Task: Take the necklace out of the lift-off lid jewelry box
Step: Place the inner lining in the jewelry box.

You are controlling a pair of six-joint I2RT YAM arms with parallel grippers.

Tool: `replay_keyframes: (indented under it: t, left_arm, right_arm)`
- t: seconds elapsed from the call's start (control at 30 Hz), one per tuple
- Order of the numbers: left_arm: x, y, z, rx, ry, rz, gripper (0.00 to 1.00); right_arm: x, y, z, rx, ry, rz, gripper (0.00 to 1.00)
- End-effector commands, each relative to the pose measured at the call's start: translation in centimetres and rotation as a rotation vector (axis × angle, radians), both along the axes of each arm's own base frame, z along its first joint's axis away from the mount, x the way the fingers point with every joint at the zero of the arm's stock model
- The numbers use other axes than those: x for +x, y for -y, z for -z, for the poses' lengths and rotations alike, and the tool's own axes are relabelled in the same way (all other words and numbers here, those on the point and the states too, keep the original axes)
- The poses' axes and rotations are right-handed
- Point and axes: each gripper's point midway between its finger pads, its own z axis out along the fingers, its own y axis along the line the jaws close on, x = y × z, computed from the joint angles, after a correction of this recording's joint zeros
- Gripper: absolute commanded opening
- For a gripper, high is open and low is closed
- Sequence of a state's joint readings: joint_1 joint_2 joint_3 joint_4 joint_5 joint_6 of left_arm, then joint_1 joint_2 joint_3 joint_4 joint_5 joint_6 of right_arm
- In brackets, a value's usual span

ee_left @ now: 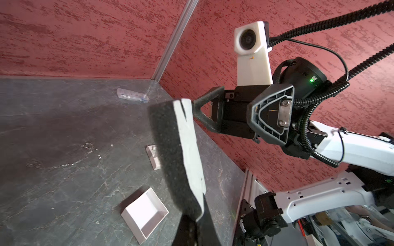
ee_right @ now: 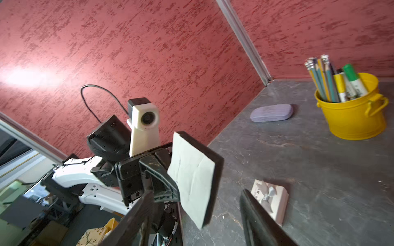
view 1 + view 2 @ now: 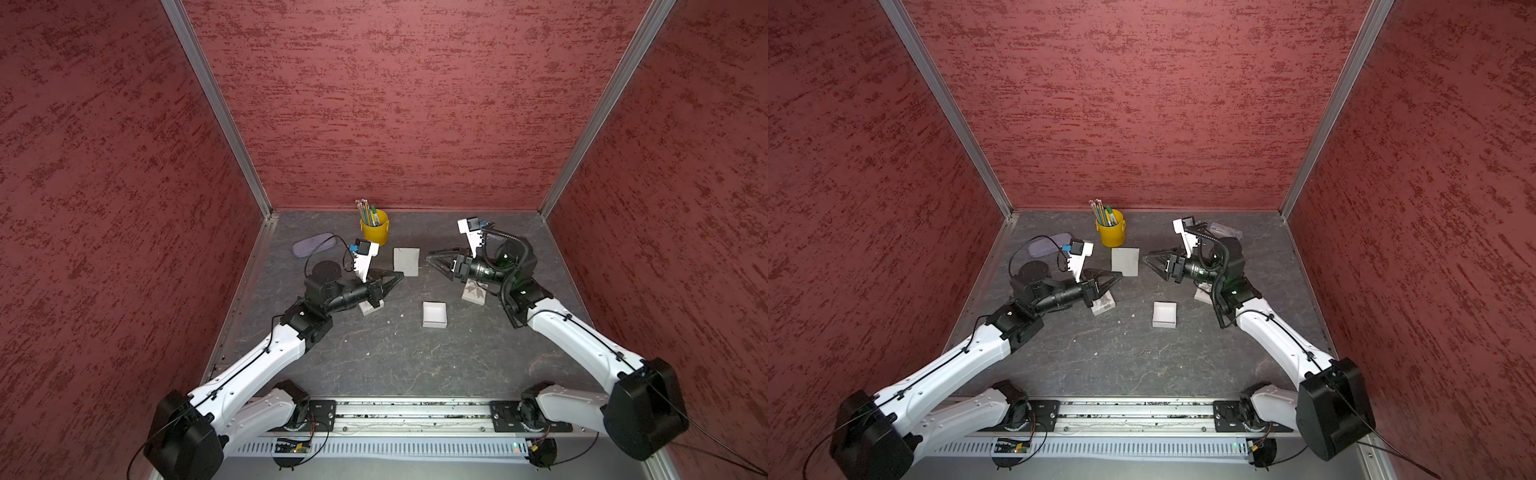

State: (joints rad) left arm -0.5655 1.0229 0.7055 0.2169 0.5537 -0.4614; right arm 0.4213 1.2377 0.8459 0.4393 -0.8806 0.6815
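Beneath both sets of jaws lies the dark bench (image 3: 374,365). Over it the left arm (image 3: 266,357) and right arm (image 3: 582,340) reach in until their jaws nearly face each other. Behind the left jaws, toward the back wall, stands a yellow bucket (image 3: 375,232) of pencils.

Between the two sets of jaws a foam pad (image 3: 406,261) hangs in the air, black-backed with a pale slit face. The left jaws are clenched on the edge nearest them. The right jaws stand spread just past its far edge, gripping nothing. Below the gap between the jaws, nearer the arm bases, sits the open box (image 3: 434,324), white and bare inside.

In the left wrist view the necklace (image 1: 89,147) seems to lie loose on the bench. It shows as a faint pale chain ahead of the left jaws, apart from the box. I cannot make it out in the top views.

It should be very light, limp and slippery, and lying flat it offers the jaws little to bite. The best hold is probably where the links bunch and glint, pinched across the strand from straight above. Once lifted it will likely drape and swing, and fine links can snag.
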Motion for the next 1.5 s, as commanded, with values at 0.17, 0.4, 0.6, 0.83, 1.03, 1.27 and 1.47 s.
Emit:
replay_keyframes:
  t: [0.17,0.4,0.6,0.83,1.03,1.27,1.47]
  left_arm:
    - [-0.9,1.0,-3.2,-0.091,0.028,0.094,0.00]
    - [-0.9,1.2,-2.6,-0.082,0.010,0.107,0.00]
    - [0.1,0.7,-0.2,-0.014,-0.060,0.038,0.14]
    - [0.4,0.2,2.6,0.046,-0.123,-0.007,0.54]
    - [1.3,-0.4,7.4,0.156,-0.250,-0.109,0.55]
    - [1.2,1.9,13.9,0.320,-0.453,-0.163,0.51]
    - [1.2,4.0,17.0,0.347,-0.561,-0.202,0.43]
  right_arm:
    - [-0.9,-1.9,-1.6,0.045,0.000,-0.114,0.67]
    - [-1.5,-2.3,-2.0,0.098,-0.026,-0.175,0.35]
    - [-0.6,-2.1,-0.8,0.060,-0.082,-0.102,0.03]
    - [1.2,0.2,3.5,-0.150,-0.219,0.145,0.00]
    - [0.7,4.8,12.9,-0.495,-0.440,0.362,0.01]
    - [-1.7,7.1,18.7,-0.620,-0.585,0.408,0.01]
    - [-1.8,7.1,21.3,-0.641,-0.622,0.401,0.00]
